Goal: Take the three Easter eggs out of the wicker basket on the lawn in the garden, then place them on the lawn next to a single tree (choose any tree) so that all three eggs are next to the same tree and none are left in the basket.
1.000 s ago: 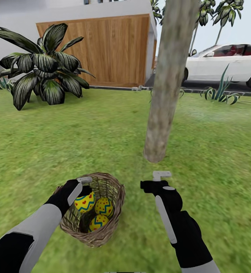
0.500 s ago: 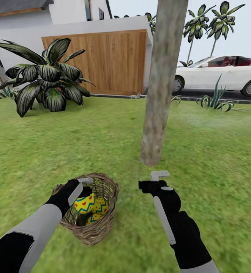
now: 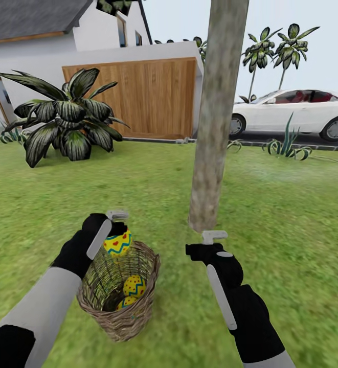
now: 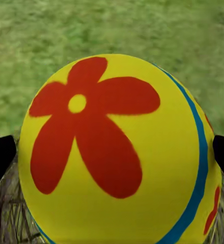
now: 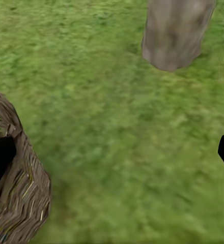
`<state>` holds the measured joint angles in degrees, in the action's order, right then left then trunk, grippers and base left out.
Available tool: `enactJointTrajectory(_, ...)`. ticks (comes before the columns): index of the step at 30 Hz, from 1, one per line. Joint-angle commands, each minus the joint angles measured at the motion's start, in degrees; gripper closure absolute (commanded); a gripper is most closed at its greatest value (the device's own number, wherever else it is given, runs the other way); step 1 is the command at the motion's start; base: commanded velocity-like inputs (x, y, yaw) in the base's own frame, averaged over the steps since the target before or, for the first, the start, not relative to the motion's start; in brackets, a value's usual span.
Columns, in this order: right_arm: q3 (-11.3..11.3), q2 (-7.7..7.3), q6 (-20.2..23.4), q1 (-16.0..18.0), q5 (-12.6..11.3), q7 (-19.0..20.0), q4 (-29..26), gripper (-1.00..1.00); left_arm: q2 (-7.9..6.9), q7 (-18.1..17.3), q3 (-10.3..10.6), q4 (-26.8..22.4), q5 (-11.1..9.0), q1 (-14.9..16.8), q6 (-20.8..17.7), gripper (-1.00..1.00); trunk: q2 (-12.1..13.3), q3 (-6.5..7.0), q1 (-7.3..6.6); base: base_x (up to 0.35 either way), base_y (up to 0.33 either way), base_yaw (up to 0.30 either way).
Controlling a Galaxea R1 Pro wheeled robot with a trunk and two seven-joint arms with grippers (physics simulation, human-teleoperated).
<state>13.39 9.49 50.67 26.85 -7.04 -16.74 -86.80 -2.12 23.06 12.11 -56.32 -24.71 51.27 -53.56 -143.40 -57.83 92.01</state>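
Note:
My left gripper is shut on a yellow Easter egg with red and blue paint, held just above the rim of the wicker basket. The left wrist view shows that egg close up, a red flower on it, pinched between two black fingertips. Two more Easter eggs lie inside the basket. The basket stands on the lawn in front of the pale tree trunk. My right gripper hangs open over bare grass to the basket's right, near the trunk's foot.
A large dark leafy plant stands at the back left before a wooden garage door. A white car is parked on the road at the back right. Grass stretches on all sides of the tree.
My left gripper has lifted one egg from inside the basket to above its rim. The head camera has tilted up, so the whole scene has shifted down. The right arm has barely moved.

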Motion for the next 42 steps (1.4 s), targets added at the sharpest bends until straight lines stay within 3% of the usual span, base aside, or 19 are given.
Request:
enactJointTrajectory(1,0.05,0.0,0.15,0.04,-0.61,-0.58,-0.04,-1.0,-0.07,1.46,0.2,-1.59,-0.68,-0.05,-0.96,1.0,0.0,0.17,-0.03,0.0,0.0,0.0)
enactJointTrajectory(9,0.05,0.0,0.2,0.04,-0.61,-0.58,-0.03,-1.0,-0.08,4.16,0.11,-15.76,-0.64,-4.44,-6.44,1.0,0.1,1.94,-0.24,0.0,0.0,0.0)
enactJointTrajectory(13,0.06,0.03,0.15,0.04,-0.61,-0.58,-0.03,-1.0,0.17,10.55,0.21,-20.94,-0.68,-6.67,-6.44,1.0,0.16,2.83,-0.34,0.0,0.0,0.0)
enactJointTrajectory(16,0.07,0.01,0.07,0.04,-0.61,-0.58,-0.03,-1.0,0.25,14.08,0.2,-22.08,-0.72,-7.17,-6.44,1.0,1.36,3.36,-1.0,0.0,0.0,0.0)
enactJointTrajectory(22,0.36,0.01,0.07,0.04,-1.4,-0.58,-0.03,-1.0,0.27,15.16,0.24,-22.41,-0.69,-7.31,-6.44,1.0,3.77,4.7,-2.32,0.0,0.0,-0.1)
enactJointTrajectory(25,0.4,-0.06,0.17,0.04,-2.69,-0.58,-0.03,-1.0,0.27,15.26,0.29,-22.43,-0.75,-7.32,-6.44,1.0,3.77,4.9,-2.32,0.0,0.0,-0.218)
enactJointTrajectory(33,0.4,-0.09,0.29,0.04,-3.06,-0.58,-0.02,-1.0,0.28,15.32,0.68,-22.7,-0.69,-8.4,-6.44,1.0,3.77,5.41,-2.32,0.0,-0.045,-0.228)
enactJointTrajectory(37,0.5,-0.11,0.31,0.04,-3.07,-0.56,0.24,-1.0,0.28,15.55,2.58,-22.74,-0.69,-8.45,-6.44,1.0,3.77,5.67,-2.32,0.0,-0.246,-0.225)
enactJointTrajectory(42,1.22,-0.13,0.31,0.04,-3.07,-0.58,0.49,-1.0,0.28,15.56,3.13,-22.66,-0.69,-8.46,-6.44,1.0,3.77,6.0,-2.32,0.0,-0.278,-0.224)
